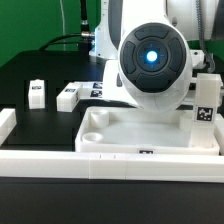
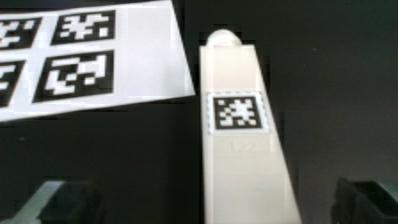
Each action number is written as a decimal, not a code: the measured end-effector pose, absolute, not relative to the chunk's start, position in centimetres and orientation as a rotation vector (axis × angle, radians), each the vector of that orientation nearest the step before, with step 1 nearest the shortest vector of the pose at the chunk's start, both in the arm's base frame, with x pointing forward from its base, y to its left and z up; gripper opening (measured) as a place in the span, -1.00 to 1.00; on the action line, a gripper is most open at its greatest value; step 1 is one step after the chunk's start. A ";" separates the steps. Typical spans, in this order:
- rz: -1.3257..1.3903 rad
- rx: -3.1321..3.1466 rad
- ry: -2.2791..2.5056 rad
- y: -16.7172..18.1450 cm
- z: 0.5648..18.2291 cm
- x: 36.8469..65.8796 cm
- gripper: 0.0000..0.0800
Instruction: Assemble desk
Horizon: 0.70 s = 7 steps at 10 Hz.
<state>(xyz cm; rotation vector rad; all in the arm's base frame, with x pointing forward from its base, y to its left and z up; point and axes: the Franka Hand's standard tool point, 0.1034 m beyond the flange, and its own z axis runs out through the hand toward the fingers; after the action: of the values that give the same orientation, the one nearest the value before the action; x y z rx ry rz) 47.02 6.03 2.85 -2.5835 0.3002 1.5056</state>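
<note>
Tool [image 2: 210, 200] spread as wide as it goes and holding nothing: its two dark fingertips [image 2: 54, 203] stand either side of a white leg [image 2: 233, 150], with a clear gap on both sides and no contact. That leg lies flat, lengthwise between the jaws, black-white tag facing up, tapered end pointing away from the tool. Just beside that far end sits the marker board [image 2: 80, 55], four tags showing, its edge close to the leg.

Over to the exterior view. Nearest, the long white border wall [image 1: 60, 160] runs along the front edge of the tabletop [image 1: 140, 128]. The tabletop lies rim up, with a round corner socket [image 1: 95, 128] open. Above the tabletop, the arm's round housing [image 1: 150, 58], blue light glowing, hides the tool from this side. Beyond the tabletop, toward the exterior view's left, a second leg [image 1: 68, 97] and a third leg [image 1: 37, 93] sit apart from it. At the tabletop's near corner on the exterior view's right, a fourth leg [image 1: 205, 105] stands upright, tag showing. Whether it is seated in a socket, I cannot tell.
</note>
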 end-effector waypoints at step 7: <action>1.502 -2.585 0.306 6.0 2.0 46.9 -0.02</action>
<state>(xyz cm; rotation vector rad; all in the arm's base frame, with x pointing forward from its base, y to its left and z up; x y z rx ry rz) 46.89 5.96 1.97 -2.5850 0.3056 1.5016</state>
